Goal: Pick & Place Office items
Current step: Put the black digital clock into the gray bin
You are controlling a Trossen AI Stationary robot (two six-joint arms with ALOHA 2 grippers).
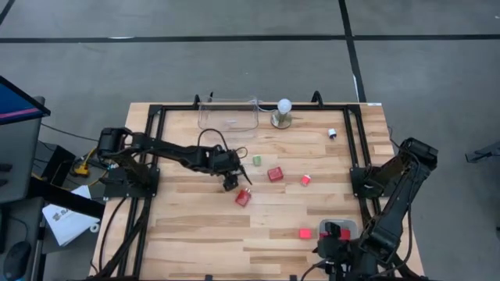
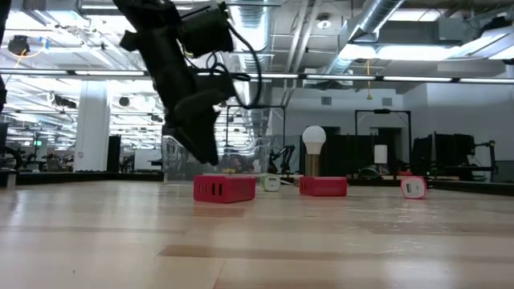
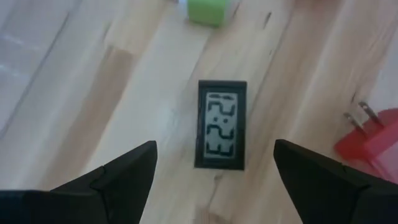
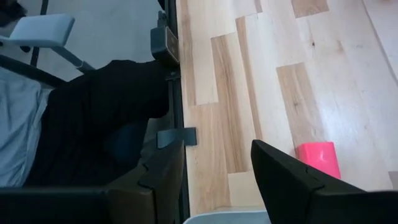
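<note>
the desk (image 1: pixel 195 234) is carrying the scattered office items. a clear container (image 1: pixel 228 115) and a white ball lamp (image 1: pixel 283 113) are standing at its far edge. the left gripper (image 1: pixel 230 184) is hovering with fingers spread apart over a small black digital clock (image 3: pixel 221 124), with a red plug block (image 1: pixel 243 197) just beside and a green block (image 1: pixel 256 160) near. the right gripper (image 4: pixel 217 180) is waiting at the near right edge, fingers apart, beside a pink block (image 4: pixel 318 158).

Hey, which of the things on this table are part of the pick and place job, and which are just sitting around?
Job items:
small digital clock, under the open left pincer
red plug blocks
small red block
pink block
green cube
black-and-white piece

Just sitting around:
clear bin
white ball on metal base
</note>
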